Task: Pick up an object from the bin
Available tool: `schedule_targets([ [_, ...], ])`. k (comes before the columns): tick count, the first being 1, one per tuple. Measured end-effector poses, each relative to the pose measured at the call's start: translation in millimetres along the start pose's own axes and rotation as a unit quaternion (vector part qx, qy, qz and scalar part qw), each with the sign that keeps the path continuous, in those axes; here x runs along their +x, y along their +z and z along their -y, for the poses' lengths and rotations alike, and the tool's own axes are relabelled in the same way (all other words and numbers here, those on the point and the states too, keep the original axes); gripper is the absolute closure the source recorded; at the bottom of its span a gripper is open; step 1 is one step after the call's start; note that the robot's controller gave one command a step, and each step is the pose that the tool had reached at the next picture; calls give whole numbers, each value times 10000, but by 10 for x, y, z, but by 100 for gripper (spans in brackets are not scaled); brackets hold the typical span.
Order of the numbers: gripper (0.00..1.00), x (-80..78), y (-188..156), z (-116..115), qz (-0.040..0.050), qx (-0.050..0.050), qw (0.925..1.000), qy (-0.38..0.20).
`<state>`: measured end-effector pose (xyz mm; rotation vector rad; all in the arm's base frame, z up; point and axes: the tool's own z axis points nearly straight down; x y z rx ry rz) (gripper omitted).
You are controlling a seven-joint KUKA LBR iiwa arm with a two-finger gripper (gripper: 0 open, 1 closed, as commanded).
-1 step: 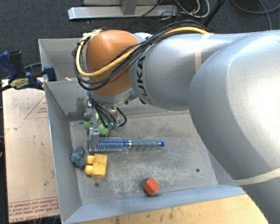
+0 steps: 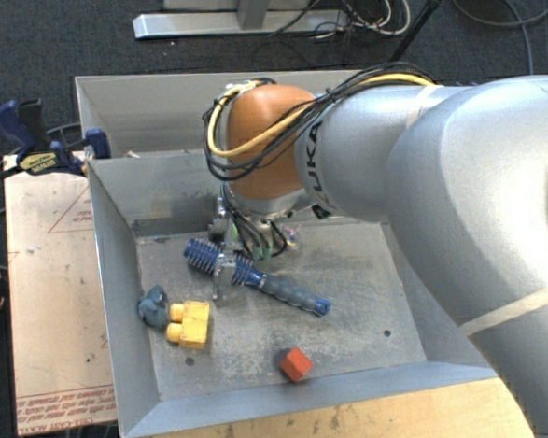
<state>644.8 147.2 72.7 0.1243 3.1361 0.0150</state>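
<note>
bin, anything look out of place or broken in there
Nothing stands out. The blue brush lies flat under the pincer, a yellow block touches a grey lump at the left, and a red cube sits alone near the front. No spill or damage shows.

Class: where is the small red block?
In the camera view, the red block lies by the bin's near wall, right of the yellow toy, below the blue brush.

Single camera looks steeply down on the grey bin (image 2: 119, 271) from above and slightly off to one side, fairly close, arm (image 2: 419, 156) entering from frame right.
</note>
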Motion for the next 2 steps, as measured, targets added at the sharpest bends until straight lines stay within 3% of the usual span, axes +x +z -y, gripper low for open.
schedule_targets([
  [1,100,-13,-44,-31,39,9,10000,-44],
  [2,100,93,-1972,1,35,28,9996,294],
])
